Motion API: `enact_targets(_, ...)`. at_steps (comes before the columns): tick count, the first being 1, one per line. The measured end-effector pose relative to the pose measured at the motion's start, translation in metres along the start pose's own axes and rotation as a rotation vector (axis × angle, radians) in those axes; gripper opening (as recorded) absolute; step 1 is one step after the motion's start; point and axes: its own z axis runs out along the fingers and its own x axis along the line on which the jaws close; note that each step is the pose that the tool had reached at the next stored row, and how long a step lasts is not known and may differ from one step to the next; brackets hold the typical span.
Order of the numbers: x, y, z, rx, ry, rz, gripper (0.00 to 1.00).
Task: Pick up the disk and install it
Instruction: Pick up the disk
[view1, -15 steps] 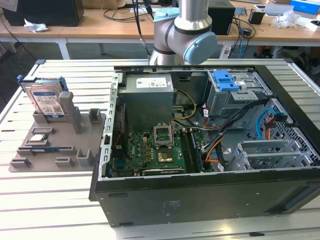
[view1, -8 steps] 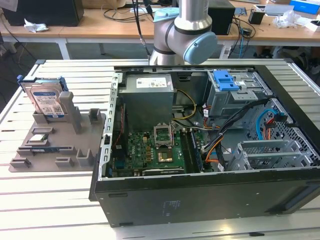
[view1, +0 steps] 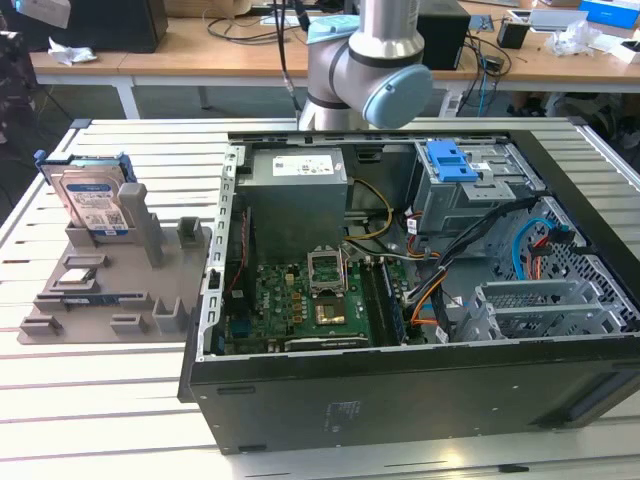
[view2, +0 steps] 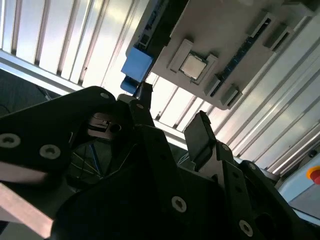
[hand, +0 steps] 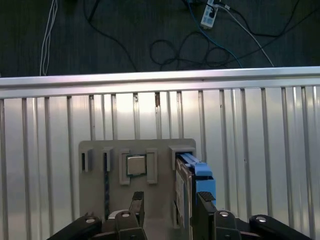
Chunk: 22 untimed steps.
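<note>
Silver-and-blue disk (view1: 92, 198) stands upright in the grey holder (view1: 195, 260), upper left of the exterior view; not yet picked. In the first wrist view the gripper (hand: 171, 199) hangs above it, fingers (hand: 137, 204) spread and empty. Judged: approach stage; the grasp calls for centring over the drive's upright edge. Centre to right, open computer case (view1: 400, 400) on the slatted metal desk (view1: 90, 400). Wooden bench (view1: 180, 58) along the top.
</note>
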Motion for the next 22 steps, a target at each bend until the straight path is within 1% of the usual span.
enact_targets(1,-0.0046,-0.0029,0.0025,-0.0006,0.0003,0.0,0.54)
enact_targets(2,-0.0074,-0.005,0.0041,-0.0015,0.0008,0.0,0.54)
enact_targets(3,-0.0117,-0.009,0.0074,-0.0024,0.0013,0.0,0.54)
enact_targets(4,-0.0148,-0.0115,0.0111,-0.0025,0.0014,0.0,0.54)
enact_targets(5,-0.0163,-0.0125,0.0135,-0.0024,0.0013,-0.001,0.54)
enact_targets(9,-0.019,-0.0133,0.0221,-0.0026,0.0015,-0.002,0.54)
enact_targets(11,-0.0197,-0.0135,0.0311,-0.0028,0.0019,-0.014,0.54)
enact_targets(17,-0.0262,-0.0137,0.043,-0.0032,0.0027,-0.033,0.54)
enact_targets(20,-0.0293,-0.0139,0.0542,-0.0034,0.0031,-0.043,0.54)
enact_targets(22,-0.0299,-0.0134,0.0583,-0.0036,0.0033,-0.048,0.54)
